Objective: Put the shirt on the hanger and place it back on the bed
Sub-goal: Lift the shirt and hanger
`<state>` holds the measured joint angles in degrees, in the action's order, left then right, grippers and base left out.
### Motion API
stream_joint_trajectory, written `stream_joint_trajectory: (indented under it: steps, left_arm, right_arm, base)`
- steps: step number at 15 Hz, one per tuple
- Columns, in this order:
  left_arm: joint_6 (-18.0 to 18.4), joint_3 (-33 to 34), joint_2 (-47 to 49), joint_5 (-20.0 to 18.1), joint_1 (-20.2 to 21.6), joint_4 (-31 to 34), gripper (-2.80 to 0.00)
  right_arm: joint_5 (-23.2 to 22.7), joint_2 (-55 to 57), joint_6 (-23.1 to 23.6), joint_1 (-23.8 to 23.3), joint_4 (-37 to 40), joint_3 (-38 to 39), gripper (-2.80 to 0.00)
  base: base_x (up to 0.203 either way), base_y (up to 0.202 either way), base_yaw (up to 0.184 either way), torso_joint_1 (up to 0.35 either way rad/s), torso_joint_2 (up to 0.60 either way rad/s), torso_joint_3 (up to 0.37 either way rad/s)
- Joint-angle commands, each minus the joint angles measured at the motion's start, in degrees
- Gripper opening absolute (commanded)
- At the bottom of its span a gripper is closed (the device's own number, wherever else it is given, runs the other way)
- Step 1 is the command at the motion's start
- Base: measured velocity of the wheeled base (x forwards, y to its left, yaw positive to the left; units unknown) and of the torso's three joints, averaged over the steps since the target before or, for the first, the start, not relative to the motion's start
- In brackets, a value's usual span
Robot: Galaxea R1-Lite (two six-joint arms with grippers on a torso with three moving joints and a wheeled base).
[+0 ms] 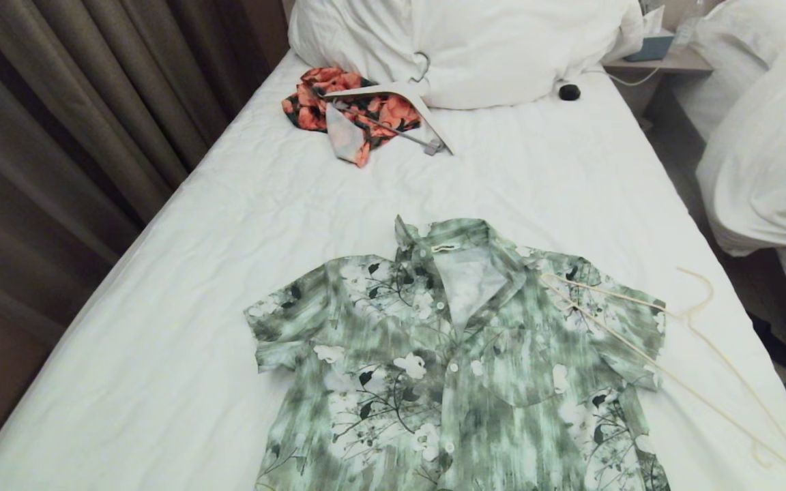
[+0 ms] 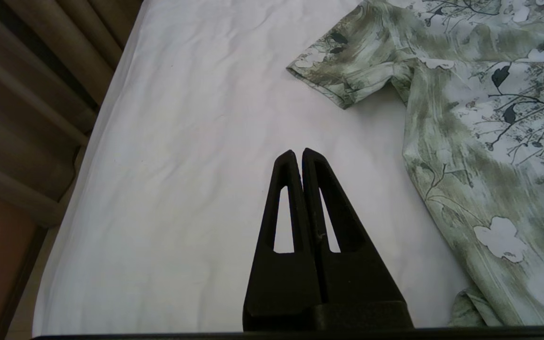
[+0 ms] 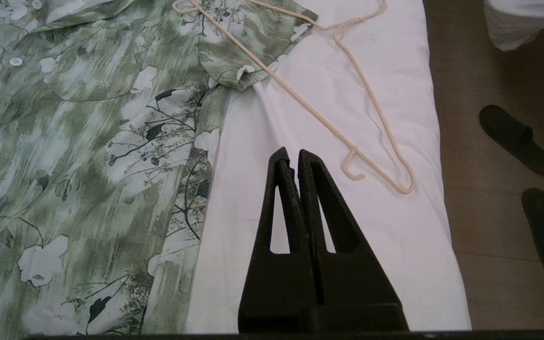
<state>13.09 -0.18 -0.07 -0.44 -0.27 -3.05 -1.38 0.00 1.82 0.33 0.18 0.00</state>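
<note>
Bed (image 1: 181,320): white sheet, brown curtains (image 1: 59,136) beside. Shirt (image 1: 461,354) flat, buttoned; cream hanger (image 1: 700,354) overlapping its sleeve. My left gripper (image 2: 298,153) and right gripper (image 3: 292,153): fingers together, empty, flanking the shirt.

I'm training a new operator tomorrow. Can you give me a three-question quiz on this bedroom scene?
1. True or false: the hanger lies partly on the shirt.
2. Which garment lies near the pillows? A) orange floral B) blue striped C) plain black
3. Fill in: the left pincer and right pincer are both ____.

Key: 1 true; 2 A; 3 shut.
</note>
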Motion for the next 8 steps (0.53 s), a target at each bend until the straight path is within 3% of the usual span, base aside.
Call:
stream_joint_trajectory:
  steps: [1, 8]
  left_arm:
    - [0.1, 0.0, 0.1, 0.0, 0.0, 0.0, -2.8]
    - [0.1, 0.0, 0.1, 0.0, 0.0, 0.0, -2.8]
  right_arm:
    - [0.0, 0.0, 0.0, 0.0, 0.0, 0.0, -2.8]
    - [-0.9, 0.7, 3.9, 0.0, 0.5, -1.8, -2.8]
  base:
    - [0.0, 0.0, 0.0, 0.0, 0.0, 0.0]
    - [0.0, 0.0, 0.0, 0.0, 0.0, 0.0]
